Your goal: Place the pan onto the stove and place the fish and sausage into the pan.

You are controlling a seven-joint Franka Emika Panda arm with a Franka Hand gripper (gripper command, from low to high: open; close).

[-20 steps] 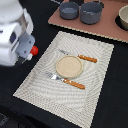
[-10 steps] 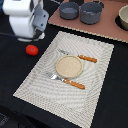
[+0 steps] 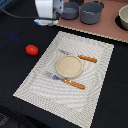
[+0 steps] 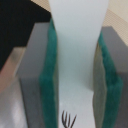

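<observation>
In the wrist view my gripper is shut on the white fish (image 4: 77,55), which is clamped between the green pads (image 4: 50,85) and has a small dark mark near one end. In the exterior view my gripper (image 3: 46,21) hangs over the dark table, just off the stove's (image 3: 102,29) left end as that view shows it. The fish itself is not clear there. The small blue-grey pan (image 3: 70,10) sits on the stove close to the gripper. The red sausage (image 3: 32,49) lies alone on the dark table, nearer the camera than the gripper.
A larger grey pot (image 3: 92,12) stands on the stove beside the pan. A round cream dish (image 3: 123,17) is at the exterior view's right edge. A pale woven placemat (image 3: 35,82) holds a tan plate (image 3: 68,66), a knife (image 3: 84,58) and a fork (image 3: 67,81).
The arm has moved away from the camera and to the exterior view's right, from over the sausage's spot to beside the stove. The sausage is now uncovered.
</observation>
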